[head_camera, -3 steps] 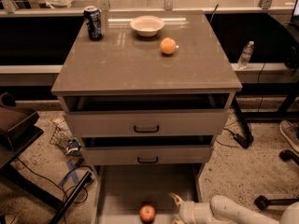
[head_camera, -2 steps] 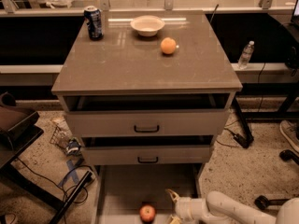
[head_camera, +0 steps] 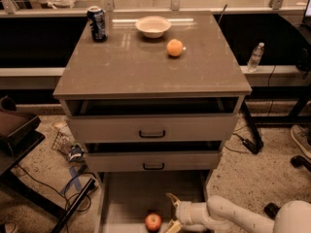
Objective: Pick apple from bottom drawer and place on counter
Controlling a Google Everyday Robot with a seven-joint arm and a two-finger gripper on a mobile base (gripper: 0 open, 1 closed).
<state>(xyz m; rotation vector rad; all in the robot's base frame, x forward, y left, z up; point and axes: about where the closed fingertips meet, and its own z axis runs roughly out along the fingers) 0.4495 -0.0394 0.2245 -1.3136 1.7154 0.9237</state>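
Note:
The red apple [head_camera: 153, 222] lies on the pale grey floor of the open bottom drawer [head_camera: 127, 198], near the lower edge of the camera view. My gripper [head_camera: 172, 212] is in the drawer just to the right of the apple, its two fingers spread open, one above and one below, a small gap from the fruit. The white arm reaches in from the lower right. The counter [head_camera: 146, 67] is the glossy grey-brown top of the cabinet, above the two upper drawers.
On the counter stand a blue can [head_camera: 97, 24], a white bowl [head_camera: 153, 26] and an orange fruit [head_camera: 174, 47]. The two upper drawers [head_camera: 152, 128] are slightly pulled out. Cables and clutter lie on the floor at left; a water bottle [head_camera: 255, 57] stands at right.
My gripper has moved left inside the bottom drawer, closer to the apple. The apple has not moved.

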